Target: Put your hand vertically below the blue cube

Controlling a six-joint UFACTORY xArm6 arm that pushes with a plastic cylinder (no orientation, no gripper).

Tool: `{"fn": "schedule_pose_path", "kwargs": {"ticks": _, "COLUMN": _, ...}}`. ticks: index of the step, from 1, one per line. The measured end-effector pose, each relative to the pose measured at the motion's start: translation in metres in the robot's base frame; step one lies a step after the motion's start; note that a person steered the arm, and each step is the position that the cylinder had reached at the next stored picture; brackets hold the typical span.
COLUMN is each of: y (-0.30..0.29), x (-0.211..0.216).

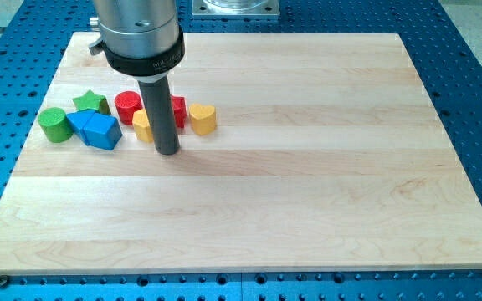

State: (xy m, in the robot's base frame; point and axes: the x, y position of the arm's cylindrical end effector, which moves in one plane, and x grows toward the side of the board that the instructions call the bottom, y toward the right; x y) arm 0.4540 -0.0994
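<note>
The blue cube [101, 131] lies at the left of the wooden board [308, 184], with a second blue block [79, 122] touching its left side. My tip [167, 151] rests on the board to the right of the blue cube, slightly lower in the view, with a gap between them. The rod stands in front of a yellow block [143, 126] and a red block [176, 109], hiding part of each.
A green cylinder [53, 124] sits at the far left, a green star [91, 104] above the blue blocks, a red cylinder [128, 107] next to it, and a yellow heart-like block [202, 119] right of the rod. A blue perforated table [475, 84] surrounds the board.
</note>
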Motion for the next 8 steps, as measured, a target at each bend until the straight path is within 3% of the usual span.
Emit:
{"fn": "schedule_pose_path", "kwargs": {"ticks": 6, "y": 0.006, "x": 0.024}}
{"fn": "schedule_pose_path", "kwargs": {"ticks": 7, "y": -0.004, "x": 0.063}}
{"fn": "schedule_pose_path", "kwargs": {"ticks": 8, "y": -0.067, "x": 0.068}}
